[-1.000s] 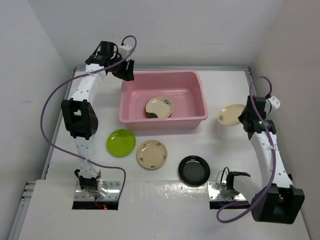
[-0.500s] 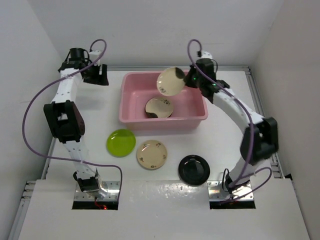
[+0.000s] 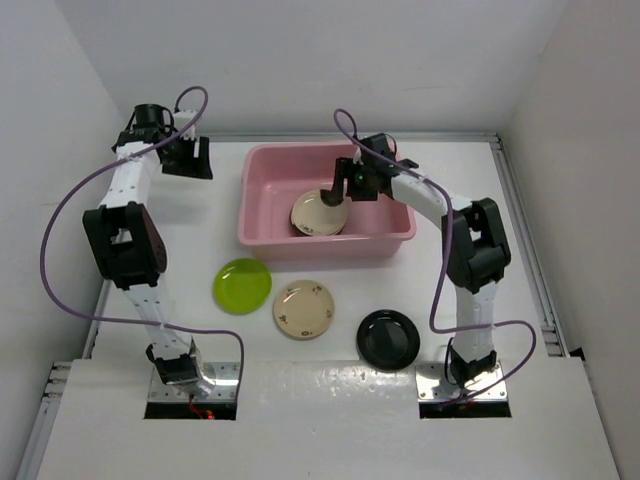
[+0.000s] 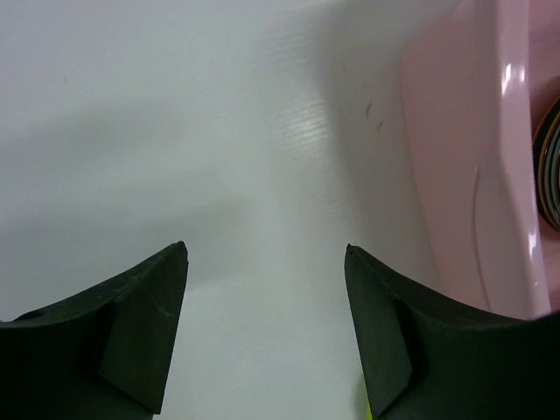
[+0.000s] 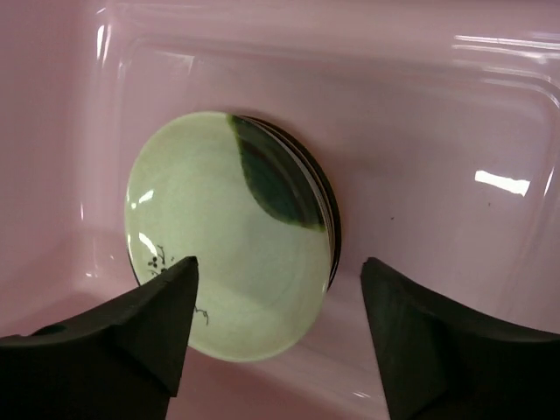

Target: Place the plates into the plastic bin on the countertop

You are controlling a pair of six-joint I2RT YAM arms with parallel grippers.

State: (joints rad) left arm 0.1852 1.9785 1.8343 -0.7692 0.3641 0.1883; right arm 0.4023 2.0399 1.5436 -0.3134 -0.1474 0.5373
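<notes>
at least three plates in the bin, three on the countertop

at the far left, the left gripper [image 3: 190, 157] hung over the bare white countertop [image 3: 450, 290], just beside the far left corner of the pink bin [image 3: 325, 243]. its fingers stood spread apart with nothing between them; the left wrist view showed only white surface in the gap, with the bin's wall [image 4: 464, 175] at the right.

in front of the bin, near its left end, lay a lime green plate [image 3: 242, 285]. just beside it to the right lay a cream plate with small dark markings [image 3: 304, 309], the two apart.

inside the bin, a cream plate with a dark patch [image 5: 223, 280] lay tilted on top of at least two other plates; just how many sat beneath could not be told. the right gripper [image 5: 280, 262] hovered directly above this pile, its fingers wide apart and holding nothing, clear of the plate.

further right, on the countertop in front of the bin's right end, lay a glossy black plate [image 3: 388, 340], well apart from the bin.
</notes>
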